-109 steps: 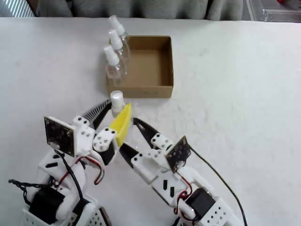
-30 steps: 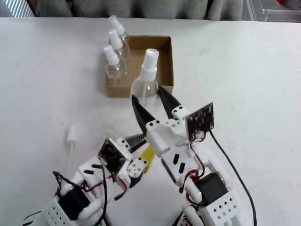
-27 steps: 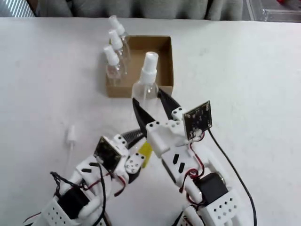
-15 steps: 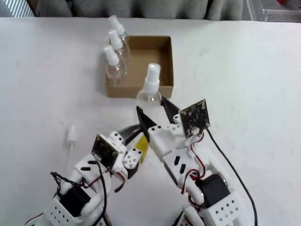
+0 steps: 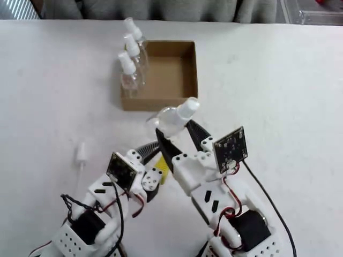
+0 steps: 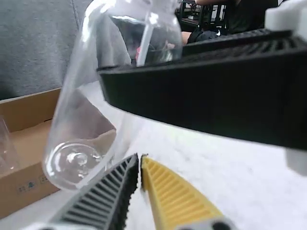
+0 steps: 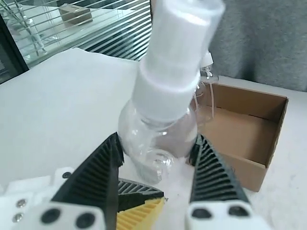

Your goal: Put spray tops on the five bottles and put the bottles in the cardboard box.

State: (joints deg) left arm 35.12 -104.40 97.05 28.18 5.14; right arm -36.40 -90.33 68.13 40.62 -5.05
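Between ribbed black fingers, clear bottle

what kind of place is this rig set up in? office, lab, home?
Probably an office or lab workspace. Cues: a white table, slatted window blinds to one side, and grey upholstery along the table's far edge. Can't narrow it further.
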